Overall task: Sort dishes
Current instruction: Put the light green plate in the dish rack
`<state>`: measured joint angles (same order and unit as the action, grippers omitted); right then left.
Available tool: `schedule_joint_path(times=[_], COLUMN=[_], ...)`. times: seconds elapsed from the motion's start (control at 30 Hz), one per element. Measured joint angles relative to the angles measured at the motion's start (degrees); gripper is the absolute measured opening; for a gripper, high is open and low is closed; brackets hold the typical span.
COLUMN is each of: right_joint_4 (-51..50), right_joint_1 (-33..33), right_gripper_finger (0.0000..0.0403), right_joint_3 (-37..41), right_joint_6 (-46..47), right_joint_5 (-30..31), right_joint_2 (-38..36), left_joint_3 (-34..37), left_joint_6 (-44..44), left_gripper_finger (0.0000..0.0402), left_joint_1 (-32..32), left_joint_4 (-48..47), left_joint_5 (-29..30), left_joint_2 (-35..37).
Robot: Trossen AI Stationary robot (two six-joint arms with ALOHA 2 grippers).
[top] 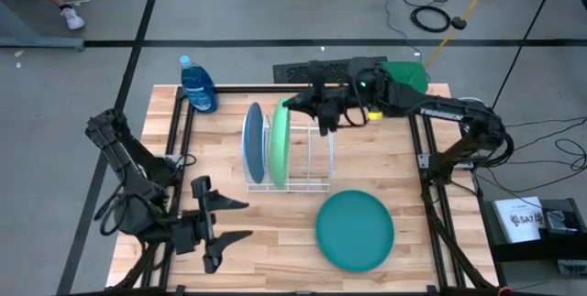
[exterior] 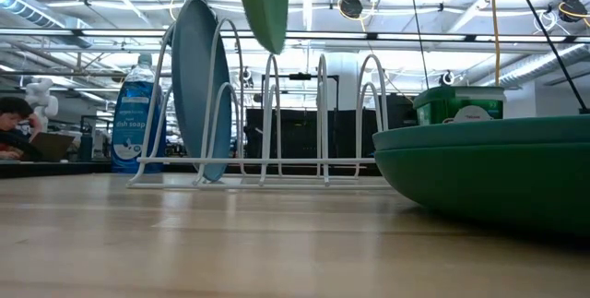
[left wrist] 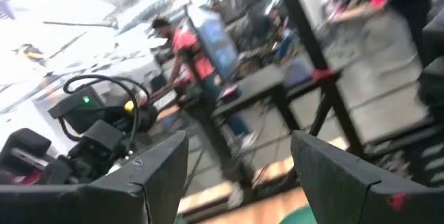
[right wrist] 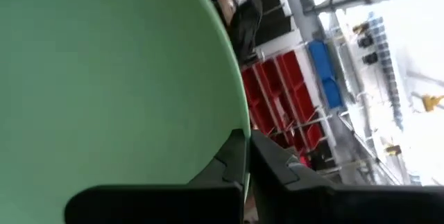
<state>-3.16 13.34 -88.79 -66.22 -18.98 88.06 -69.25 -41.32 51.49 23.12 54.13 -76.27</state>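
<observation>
- Right gripper (top: 295,105) reaches in over the white wire rack (top: 307,163), its dark fingers clamped on the rim of the light green round flat plastic plate (top: 280,145). The right wrist view shows the pinch well: smooth matte green disc, thin edge, one finger each side.
- That light green plate stands on edge above the rack's slots. In the low view its bottom edge hangs well up among the wire hoops, not down in the base.
- Blue round plastic plate (top: 252,142) stands upright in a slot of the rack, just beside the light green one on the soap bottle side. Thin profile, slightly dished.
- Teal round plastic plate (top: 355,230) lies flat on the pale wooden plank counter (top: 266,241), apart from the rack, towards the front. In the low view it shows a dark green underside and glossy curved sides.
- Left gripper (top: 220,223) is held high near the front left of the counter, fingers spread wide apart, holding nothing.
- Blue translucent dish soap bottle (top: 197,85) stands at the back left corner, upright, with a label on it.
- Green lidded plastic tub (top: 406,75) sits at the back right edge behind the right arm.
</observation>
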Motion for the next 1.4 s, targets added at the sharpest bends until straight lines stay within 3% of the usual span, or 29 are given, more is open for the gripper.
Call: schedule_joint_path(times=[0.2,0.57,1.03,1.4], right_joint_4=[3.7,12.6,6.9,-6.5], right_joint_1=[4.8,5.4,8.4,10.0], right_gripper_finger=[0.0000,0.0000,0.0000,0.0020], right_joint_3=[0.1,0.1,0.1,0.1], right_joint_6=[2.7,4.5,7.4,10.4], right_joint_5=[-9.7,-15.4,-17.2,-16.9], right_joint_2=[4.2,4.1,6.9,8.1], left_joint_3=[0.0,0.0,0.0,0.0], left_joint_6=[0.4,2.0,2.0,3.5], left_gripper_finger=[0.0253,0.0253,0.0253,0.0253], left_joint_1=[-0.9,-0.8,-0.8,-0.9], left_joint_4=[-2.7,-3.2,-3.4,-5.7], left_joint_5=[2.7,7.3,8.1,8.2], left_joint_2=[0.0,0.0,0.0,0.0])
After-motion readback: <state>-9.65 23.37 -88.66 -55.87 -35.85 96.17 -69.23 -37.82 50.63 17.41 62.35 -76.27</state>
